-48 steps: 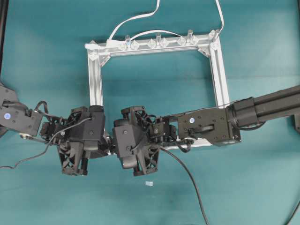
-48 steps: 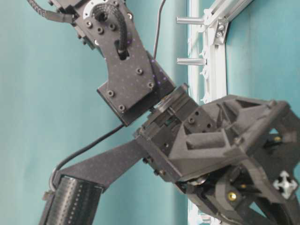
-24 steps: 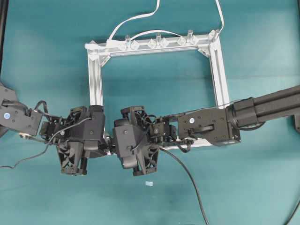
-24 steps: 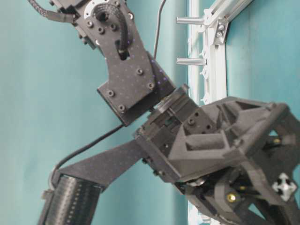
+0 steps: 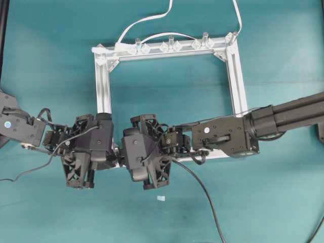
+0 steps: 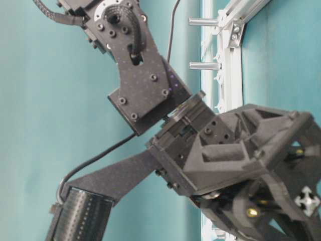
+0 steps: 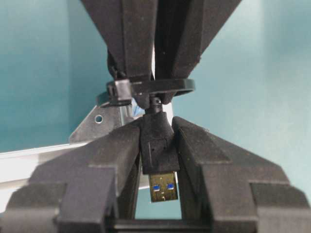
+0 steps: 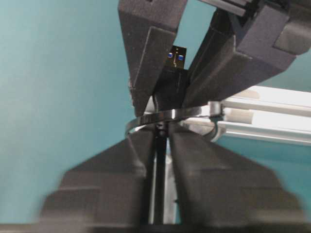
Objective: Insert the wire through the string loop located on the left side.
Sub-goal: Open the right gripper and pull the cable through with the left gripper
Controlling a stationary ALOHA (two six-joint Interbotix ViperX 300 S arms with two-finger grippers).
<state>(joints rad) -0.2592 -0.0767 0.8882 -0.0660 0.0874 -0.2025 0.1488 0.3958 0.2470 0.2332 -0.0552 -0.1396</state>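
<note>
In the left wrist view my left gripper (image 7: 158, 131) is shut on the wire's black plug (image 7: 156, 145), whose metal tip (image 7: 163, 187) points back toward the camera. Just beyond the plug, the thin wire passes through the dark string loop (image 7: 160, 86), which hangs off the silver frame (image 7: 92, 127). In the right wrist view my right gripper (image 8: 159, 133) stands on the other side of the loop (image 8: 170, 115). Its jaws are slightly apart, with light showing on both sides of the wire (image 8: 159, 165). Overhead, both grippers meet at the frame's lower left corner (image 5: 117, 154).
The silver square frame (image 5: 103, 91) lies on the teal table. Clear clips (image 5: 169, 45) and a white flat cable (image 5: 147, 20) sit along its far bar. A black cable (image 5: 202, 192) trails from the right gripper toward the near edge. A small white scrap (image 5: 161, 198) lies near it.
The right gripper's jaws have parted a little from the wire. Both arms stay almost where they were, with the left still holding the plug.
</note>
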